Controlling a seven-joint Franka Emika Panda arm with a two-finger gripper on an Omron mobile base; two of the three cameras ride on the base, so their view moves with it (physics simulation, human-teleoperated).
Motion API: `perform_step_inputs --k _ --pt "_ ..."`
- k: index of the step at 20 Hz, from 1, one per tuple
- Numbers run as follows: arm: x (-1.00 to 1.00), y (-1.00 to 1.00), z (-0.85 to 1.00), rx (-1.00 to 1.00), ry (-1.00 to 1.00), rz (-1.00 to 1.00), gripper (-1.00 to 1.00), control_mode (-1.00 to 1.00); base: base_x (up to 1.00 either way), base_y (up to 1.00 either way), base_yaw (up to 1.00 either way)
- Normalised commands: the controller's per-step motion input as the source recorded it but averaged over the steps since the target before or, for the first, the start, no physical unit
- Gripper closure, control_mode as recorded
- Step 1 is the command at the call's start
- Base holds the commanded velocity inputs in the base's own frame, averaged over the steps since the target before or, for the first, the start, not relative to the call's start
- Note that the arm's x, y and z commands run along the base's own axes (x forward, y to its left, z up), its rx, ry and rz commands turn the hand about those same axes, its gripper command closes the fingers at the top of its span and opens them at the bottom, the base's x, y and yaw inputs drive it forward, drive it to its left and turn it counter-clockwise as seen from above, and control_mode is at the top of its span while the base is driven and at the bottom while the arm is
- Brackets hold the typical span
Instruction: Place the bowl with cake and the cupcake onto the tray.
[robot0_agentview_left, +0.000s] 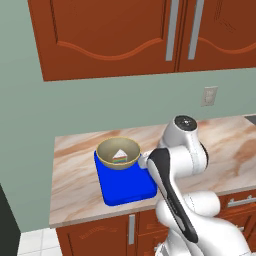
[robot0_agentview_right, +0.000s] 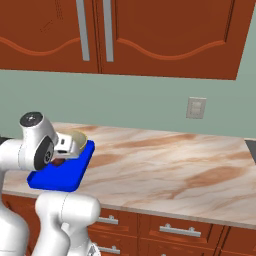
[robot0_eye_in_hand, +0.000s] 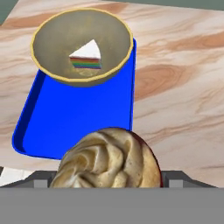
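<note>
Marble counter (robot0_agentview_left: 75, 185) is seen under the tray (robot0_eye_in_hand: 83, 122), where the bowl (robot0_eye_in_hand: 57, 39) with the cake (robot0_eye_in_hand: 87, 56) sits at its far end. Close against the gripper (robot0_eye_in_hand: 109, 186), above the tray's near edge, the cupcake (robot0_eye_in_hand: 109, 159) is seen; whether it is clenched cannot be told.

Counter (robot0_agentview_right: 170, 160): marbled beige-and-rust stone top, open at its left end. Wall (robot0_agentview_left: 100, 105): plain pale grey-green. Outlet plate (robot0_agentview_right: 196, 107): white, at 2 o'clock above the counter. Upper cabinets (robot0_agentview_left: 110, 35): reddish wood, arched panels, grey bar handles (robot0_agentview_left: 172, 30). Lower drawers (robot0_agentview_right: 175, 230): same wood, at 6 o'clock. Floor (robot0_agentview_left: 37, 242): white tile.
</note>
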Motion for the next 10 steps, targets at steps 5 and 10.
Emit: perform_step_inputs --k 5,10 --pt "0.0 0.15 -0.31 0.06 0.01 0.0 1.0 -1.0 0.0 0.0 0.0" --pt "0.0 0.13 -0.29 0.09 0.02 0.0 1.0 -1.0 0.0 0.0 0.0"
